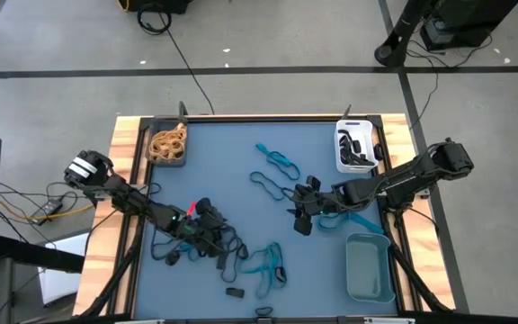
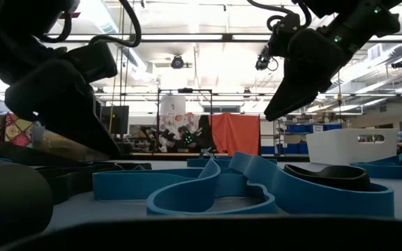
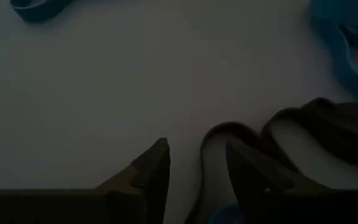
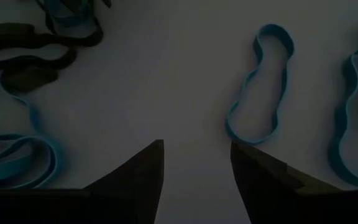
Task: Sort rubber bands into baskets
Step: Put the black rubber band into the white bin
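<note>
I had the blue table (image 1: 232,148) in full view from above, with the three baskets along its edges: the dark basket (image 1: 166,144) at the far left corner holding the tan bands (image 1: 168,140), the white basket (image 1: 356,148) at the far right corner with black bands (image 1: 360,153) in it, and the grey-teal basket (image 1: 370,267) at the near right, where I could see no bands inside.

Loose rubber bands were still scattered over the table. Two blue bands lay mid-table, a cluster of blue bands (image 1: 266,263) sat toward the near edge, and a tangle of black bands (image 1: 227,241) lay beside them.

The left gripper (image 1: 212,236) was down low at the black tangle. Its wrist view showed the jaws spread, with a loop of a black band (image 3: 272,134) curling between and past the fingertips (image 3: 157,158), not yet pinched.

The right gripper (image 1: 302,214) hovered mid-table, jaws spread and empty over bare table, a blue band (image 4: 261,87) just ahead of it.

Judgement: sorting was partway done, and the step in hand was the left pick of a black band. Next move calls for closing on one strand only, then lifting clear of the tangle before carrying it across to the white basket.
</note>
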